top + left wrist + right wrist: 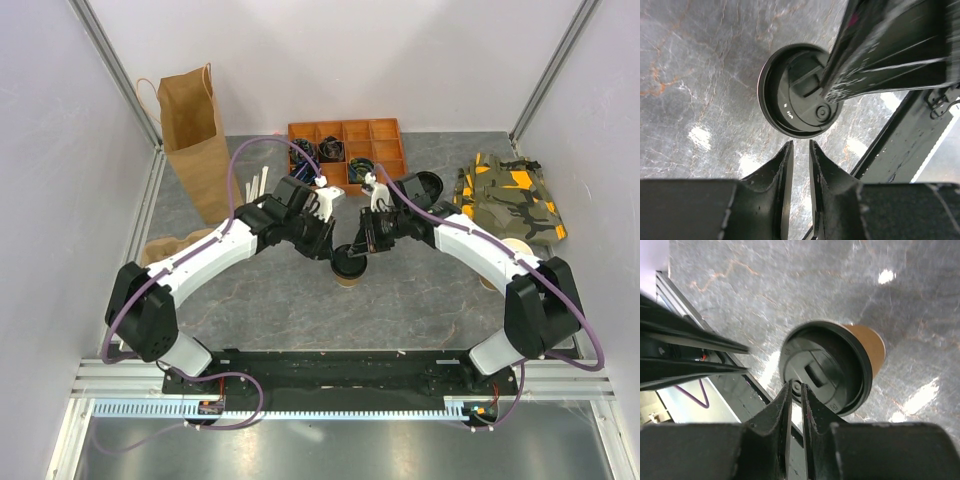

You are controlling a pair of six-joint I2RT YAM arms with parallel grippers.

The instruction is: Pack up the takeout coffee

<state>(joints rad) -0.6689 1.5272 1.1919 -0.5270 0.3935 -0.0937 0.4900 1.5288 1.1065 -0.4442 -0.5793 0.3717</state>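
**Inspector A:** Status?
**Inspector B:** The coffee cup (349, 268) stands on the counter (300, 310). The left gripper (800, 145) is nearly closed and empty, beside the lid (795, 97). The right gripper (796, 387) is likewise, tips over it.
**Inspector A:** Advice?
**Inspector B:** Open wide, grasp the cup's wall, and keep it upright toward the paper bag (195, 140) beyond.

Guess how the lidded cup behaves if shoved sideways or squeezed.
The paper cup stands upright, its black lid overhanging the wall, so a high sideways push probably tips it. Its kraft wall likely dents under hard squeezing. The lid looks smooth plastic, possibly slippery; fill unseen, weight unknown.
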